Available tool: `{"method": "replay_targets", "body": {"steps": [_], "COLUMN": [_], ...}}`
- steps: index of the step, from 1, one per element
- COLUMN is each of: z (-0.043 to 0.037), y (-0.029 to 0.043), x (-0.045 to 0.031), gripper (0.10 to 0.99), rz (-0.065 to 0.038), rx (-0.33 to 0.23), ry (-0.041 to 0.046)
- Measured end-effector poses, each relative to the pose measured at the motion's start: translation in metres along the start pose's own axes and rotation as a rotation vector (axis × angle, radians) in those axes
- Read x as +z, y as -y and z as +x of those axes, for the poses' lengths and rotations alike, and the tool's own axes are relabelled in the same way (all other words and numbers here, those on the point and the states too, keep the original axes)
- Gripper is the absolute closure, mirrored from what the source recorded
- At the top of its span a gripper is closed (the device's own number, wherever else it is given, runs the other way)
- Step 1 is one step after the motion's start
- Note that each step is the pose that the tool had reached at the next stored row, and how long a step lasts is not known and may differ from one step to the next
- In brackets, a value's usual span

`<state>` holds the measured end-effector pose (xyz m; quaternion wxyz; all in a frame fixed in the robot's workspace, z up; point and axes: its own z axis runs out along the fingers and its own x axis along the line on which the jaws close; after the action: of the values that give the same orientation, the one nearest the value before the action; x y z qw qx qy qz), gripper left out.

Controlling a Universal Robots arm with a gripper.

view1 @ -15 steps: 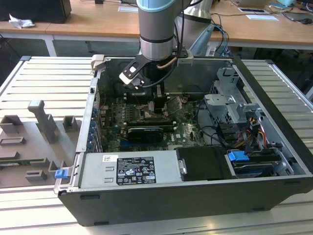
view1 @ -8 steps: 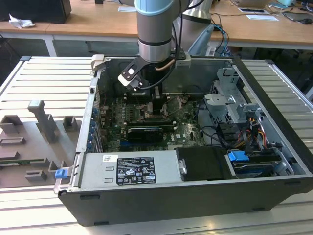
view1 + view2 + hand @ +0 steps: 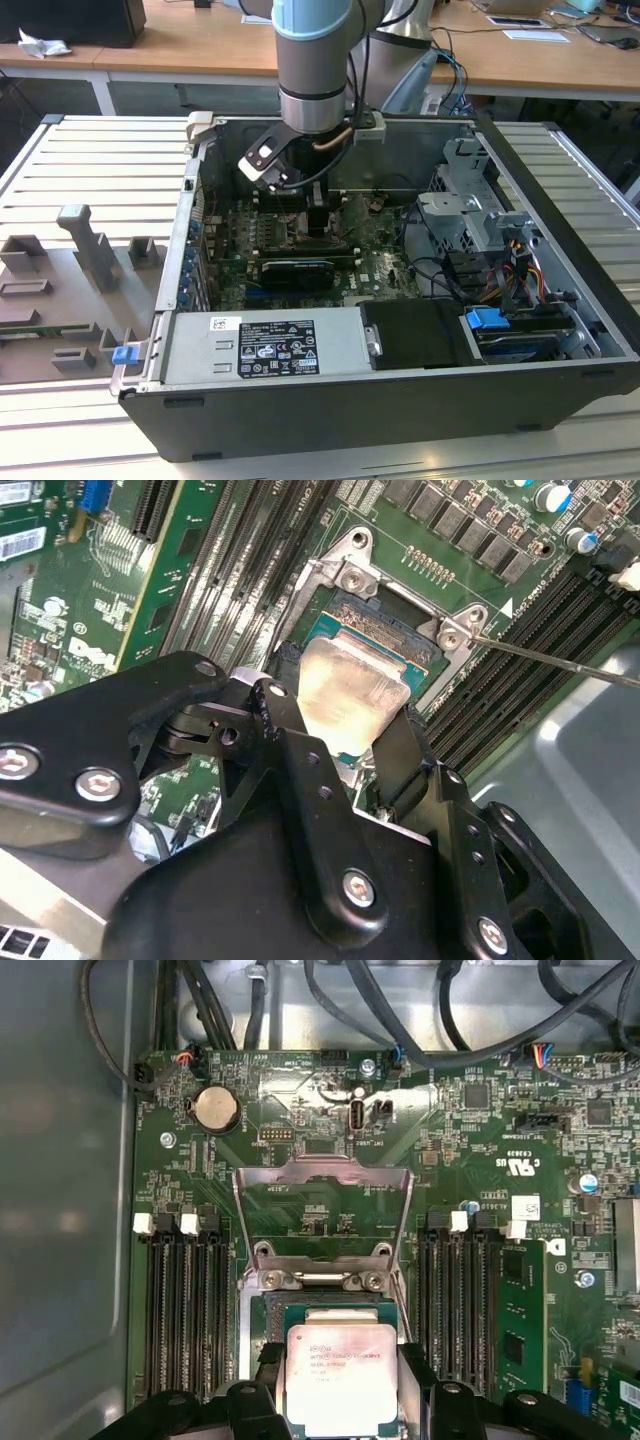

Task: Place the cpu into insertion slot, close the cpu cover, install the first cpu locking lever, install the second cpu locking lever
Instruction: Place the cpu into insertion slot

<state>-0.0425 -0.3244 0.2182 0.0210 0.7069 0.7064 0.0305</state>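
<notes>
Your gripper [image 3: 345, 715] is clenched on the cpu [image 3: 352, 685] by two opposite edges, holding it just over the socket [image 3: 385, 620] and, as I read it, not yet seated. If it goes down tilted or off-square to the socket (the fit looks close), it could jam on the socket's rim or harm what lies beneath. The cpu cover [image 3: 320, 1168] stands open at the socket's far edge and a thin locking lever [image 3: 560, 660] juts out beside the socket, so sideways drift could snag either.
</notes>
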Motion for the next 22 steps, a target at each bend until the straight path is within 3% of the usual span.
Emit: {"method": "replay_targets", "body": {"steps": [10,22], "z": [0.0029,0.0042], "y": [0.0015,0.0000], "x": [0.0120,0.0164], "gripper": [0.549,0.549], "rz": [0.009,0.013], "rx": [0.001,0.011], "ry": [0.0002,0.0012]}}
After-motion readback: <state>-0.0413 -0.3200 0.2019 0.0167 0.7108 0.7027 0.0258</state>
